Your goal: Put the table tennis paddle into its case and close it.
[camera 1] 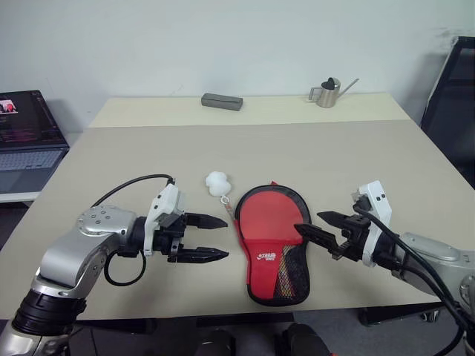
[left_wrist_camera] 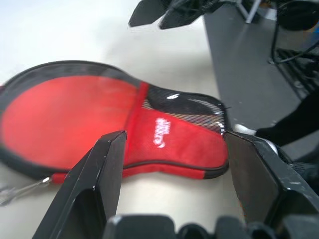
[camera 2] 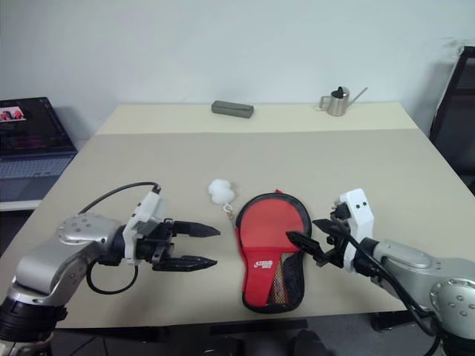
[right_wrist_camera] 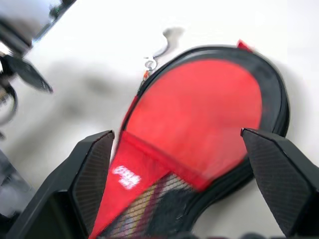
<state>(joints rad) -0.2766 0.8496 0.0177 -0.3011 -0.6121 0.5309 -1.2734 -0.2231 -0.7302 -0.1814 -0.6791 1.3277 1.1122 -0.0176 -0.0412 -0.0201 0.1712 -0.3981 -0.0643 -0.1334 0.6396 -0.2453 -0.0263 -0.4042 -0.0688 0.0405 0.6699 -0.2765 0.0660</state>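
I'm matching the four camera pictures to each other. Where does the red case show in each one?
Left eye view: the case lies on the table at lower centre, between the claws.
Right eye view: lower centre.
Left wrist view: centre-left.
Right wrist view: centre.
Shared landmark: its white logo.

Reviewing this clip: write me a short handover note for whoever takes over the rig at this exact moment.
Left gripper: open, empty, hovering left of the case.
Right gripper: open, empty, at the case's right edge.
Red paddle-shaped soft case with black edging: flat on the beige table between the grippers, closed as far as I can see. The striped paddle handle shows through the black mesh pocket, so the paddle appears to be inside.
Left: confirm the zip is fully shut; its end is not clearly visible.
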